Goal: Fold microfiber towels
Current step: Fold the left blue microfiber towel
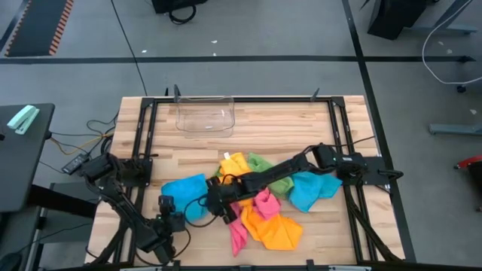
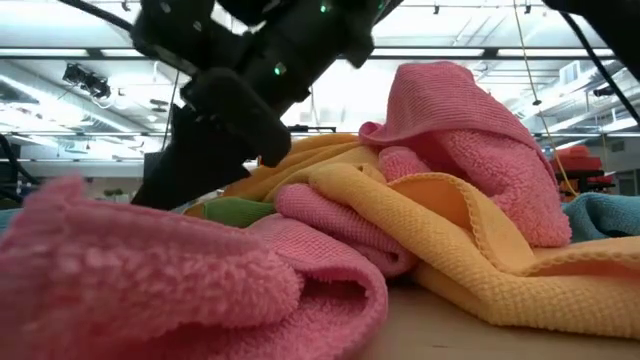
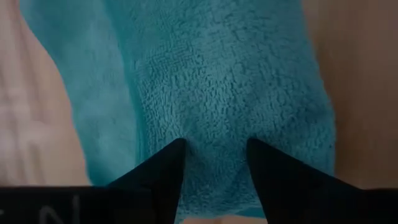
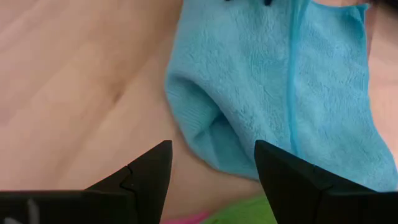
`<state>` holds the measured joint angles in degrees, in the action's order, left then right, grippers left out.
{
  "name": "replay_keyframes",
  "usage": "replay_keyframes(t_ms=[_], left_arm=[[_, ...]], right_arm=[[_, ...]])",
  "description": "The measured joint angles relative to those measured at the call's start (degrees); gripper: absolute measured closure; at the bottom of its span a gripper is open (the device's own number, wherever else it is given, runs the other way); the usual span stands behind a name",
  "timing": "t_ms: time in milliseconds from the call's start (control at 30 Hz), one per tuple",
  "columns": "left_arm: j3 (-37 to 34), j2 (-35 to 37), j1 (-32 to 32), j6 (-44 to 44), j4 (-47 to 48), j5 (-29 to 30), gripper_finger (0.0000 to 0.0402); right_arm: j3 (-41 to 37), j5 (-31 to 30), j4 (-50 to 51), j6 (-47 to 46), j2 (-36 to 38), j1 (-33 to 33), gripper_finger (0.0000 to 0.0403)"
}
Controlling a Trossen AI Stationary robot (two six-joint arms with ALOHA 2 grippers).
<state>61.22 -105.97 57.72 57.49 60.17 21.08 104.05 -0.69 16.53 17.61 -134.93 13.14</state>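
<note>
Several microfiber towels lie heaped on the wooden table: a blue towel (image 1: pixel 184 190) at the left, orange-yellow (image 1: pixel 277 227), pink (image 1: pixel 265 202) and green (image 1: pixel 265 167) ones in the middle, and another blue one (image 1: pixel 312 188) at the right. My left gripper (image 1: pixel 172 216) is down at the left blue towel (image 3: pixel 217 74), open. My right gripper (image 1: pixel 219 205) reaches across the heap and hangs open just past that blue towel's rumpled edge (image 4: pixel 205 130), over bare wood, with nothing between its fingers. My left gripper comes at the blue towel from above, slanting down. Its two fingertips (image 3: pixel 177 152) stand on the cloth's surface a little in from its edge (image 3: pixel 217 208), with a stretch of towel between them. The towel lies rumpled on the table. I cannot tell whether the cloth is pinched.
A clear plastic bin (image 1: pixel 205 117) stands at the table's far side. Black frame rails (image 1: pixel 143 150) run along the left and right edges. Bare wood shows along the near edge and between the bin and the heap.
</note>
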Motion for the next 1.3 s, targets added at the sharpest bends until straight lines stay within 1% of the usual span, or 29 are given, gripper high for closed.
replay_keyframes(t_ms=[133,233,367,533,600,733,800,900,1100,1300], left_arm=[[0.01,0.11,-1.71,4.6,-1.73,-2.77,0.0229],[0.43,0.13,-2.85,7.79,-3.39,-3.08,0.0236],[0.45,0.24,-4.77,11.65,-6.32,-3.46,0.0243],[3.03,-0.1,-6.93,15.75,-8.71,-3.58,0.0246],[4.95,-0.13,-7.45,14.95,-8.18,-3.58,0.0246],[9.62,-0.13,-7.47,12.43,-1.73,-3.49,0.0248],[11.52,-0.11,-7.37,11.36,1.32,-3.28,0.0247],[13.57,-0.11,-6.72,7.79,1.98,-3.07,0.0241],[14.2,-0.11,-4.35,-0.15,2.33,-2.97,0.0226],[14.2,-0.11,-2.17,-5.91,2.34,-2.95,0.019]], right_arm=[[0.02,4.62,-0.41,4.44,-0.03,-2.38,0.0165],[0.04,7.83,0.69,8.77,-0.03,-3.83,0.0168],[0.04,10.79,5.11,13.95,0.14,-5.18,0.0175],[0.09,14.58,6.81,16.39,0.5,-6.85,0.0181],[0.09,14.49,7.13,16.5,0.5,-6.88,0.0183],[0.09,14.46,7.0,16.4,0.52,-5.43,0.0187],[0.09,13.16,7.32,16.21,0.92,-4.67,0.0189],[0.17,11.0,6.9,16.51,1.51,-3.49,0.0191],[0.15,9.69,6.04,16.64,1.98,-1.54,0.0192],[0.15,7.42,5.37,16.91,1.98,-0.61,0.0192]])
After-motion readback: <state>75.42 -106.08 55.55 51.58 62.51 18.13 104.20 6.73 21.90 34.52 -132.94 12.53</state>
